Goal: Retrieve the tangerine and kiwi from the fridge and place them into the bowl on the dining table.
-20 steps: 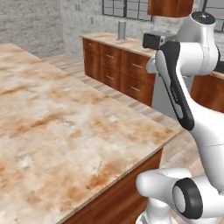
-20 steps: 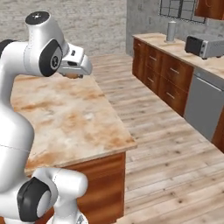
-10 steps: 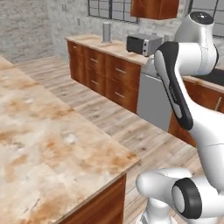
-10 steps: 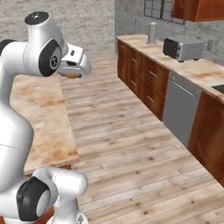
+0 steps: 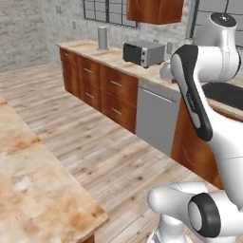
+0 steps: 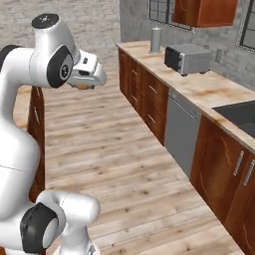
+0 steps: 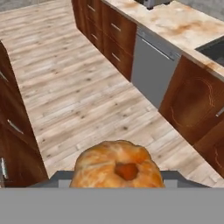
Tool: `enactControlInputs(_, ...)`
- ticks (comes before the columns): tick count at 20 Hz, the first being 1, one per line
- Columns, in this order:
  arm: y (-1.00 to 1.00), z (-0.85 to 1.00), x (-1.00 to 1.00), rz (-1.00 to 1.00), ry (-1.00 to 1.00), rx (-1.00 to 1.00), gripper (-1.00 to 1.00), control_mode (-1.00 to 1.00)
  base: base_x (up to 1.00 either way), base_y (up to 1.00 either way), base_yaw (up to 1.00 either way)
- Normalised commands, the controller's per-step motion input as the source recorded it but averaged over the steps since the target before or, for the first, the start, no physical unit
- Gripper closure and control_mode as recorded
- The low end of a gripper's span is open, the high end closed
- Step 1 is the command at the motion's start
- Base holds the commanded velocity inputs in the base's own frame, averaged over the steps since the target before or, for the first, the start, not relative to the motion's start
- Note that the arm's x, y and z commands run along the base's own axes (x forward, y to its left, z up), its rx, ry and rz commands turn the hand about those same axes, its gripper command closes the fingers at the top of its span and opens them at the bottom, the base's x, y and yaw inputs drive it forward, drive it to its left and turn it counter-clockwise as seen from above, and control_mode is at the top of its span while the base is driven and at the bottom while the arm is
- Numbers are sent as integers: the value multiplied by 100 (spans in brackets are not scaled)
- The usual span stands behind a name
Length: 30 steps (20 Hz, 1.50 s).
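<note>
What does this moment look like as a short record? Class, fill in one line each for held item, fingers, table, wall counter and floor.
held item: tangerine, orange, round, close to the hand camera
fingers: closed on the tangerine; hand raised beside the arm
table: dining table, marbled stone top, corner at lower left of the left base view
wall counter: toaster oven and a grey canister standing on it; dishwasher below
floor: pale wood planks between table and counter
</note>
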Motion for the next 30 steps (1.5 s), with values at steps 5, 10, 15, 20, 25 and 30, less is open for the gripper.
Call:
enactControlInputs(5, 0, 0, 0, 0, 0, 0, 100, 100, 100, -5, 50)
enactControlInputs(10, 0, 0, 0, 0, 0, 0, 100, 100, 100, -37, 51)
enactControlInputs(15, 0, 0, 0, 0, 0, 0, 100, 100, 100, -84, 19)
enactControlInputs(20, 0, 0, 0, 0, 0, 0, 100, 100, 100, -25, 8)
enactControlInputs(25, 0, 0, 0, 0, 0, 0, 100, 100, 100, 0, 3)
enactControlInputs(30, 0, 0, 0, 0, 0, 0, 100, 100, 100, -4, 14)
